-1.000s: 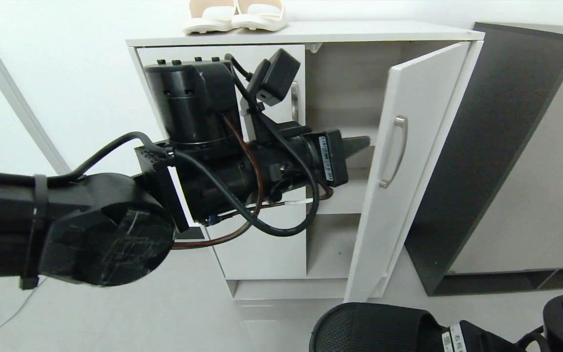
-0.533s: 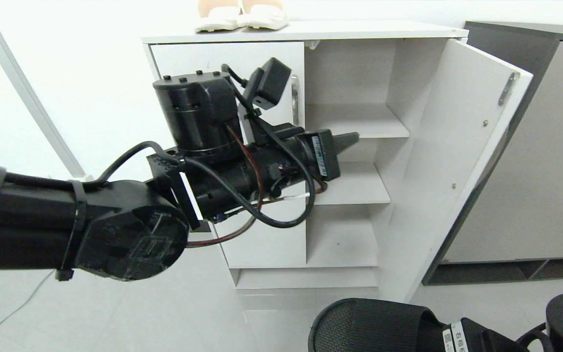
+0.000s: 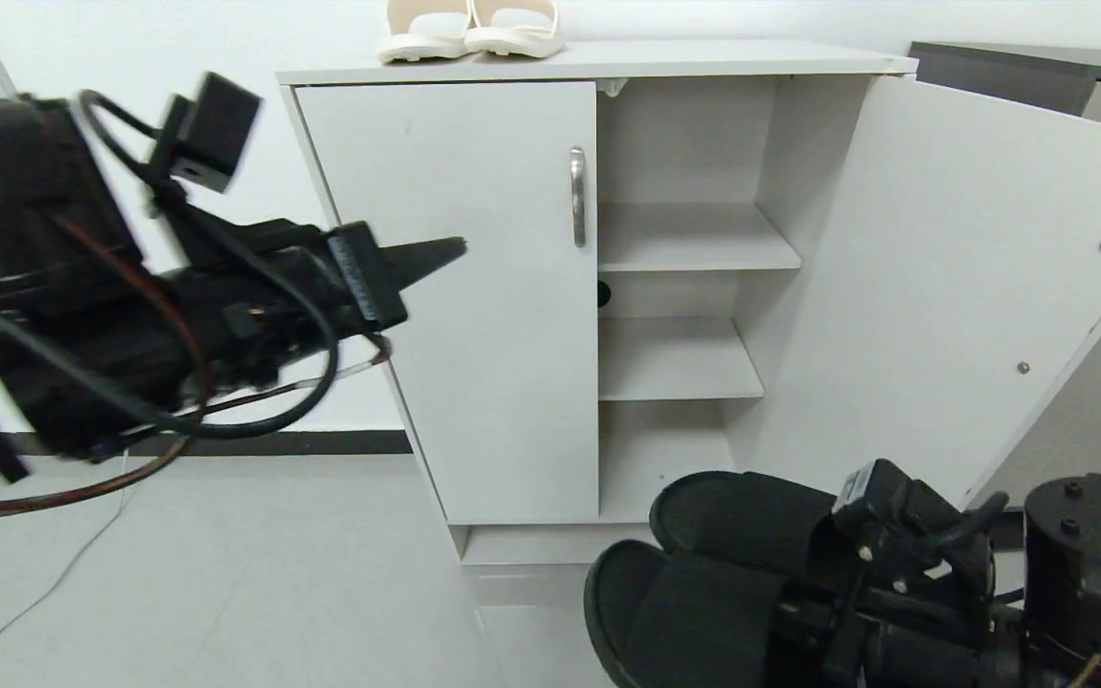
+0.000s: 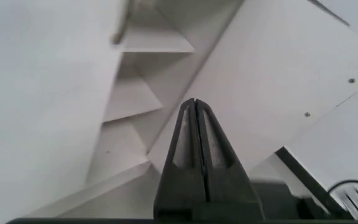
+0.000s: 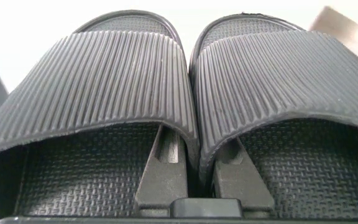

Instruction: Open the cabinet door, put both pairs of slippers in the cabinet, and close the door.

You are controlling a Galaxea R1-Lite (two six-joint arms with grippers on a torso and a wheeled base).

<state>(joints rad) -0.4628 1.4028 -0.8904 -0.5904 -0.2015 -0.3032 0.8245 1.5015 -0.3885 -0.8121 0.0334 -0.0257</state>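
While the right door (image 3: 971,287) is standing wide open and the left door (image 3: 474,315) is staying shut-looking, flush w/ the frame, the cabinet (image 3: 703,59) is showing its shelves (image 3: 684,368). R hand (image 5: 196,142) is clamping the black slippers (image 3: 732,564) as a pair, one finger (image 5: 160,168) inside each, inner walls pinched between; they're hanging low, just in front of the bottom edge of the cabinet's open side. L hand (image 3: 450,251) is hovering before the left door, fingers pressed together. Cream slippers (image 3: 469,29) are sitting on the cabinet top, left half. Label (image 3: 359,277) on L wrist is showing too blurred to read.
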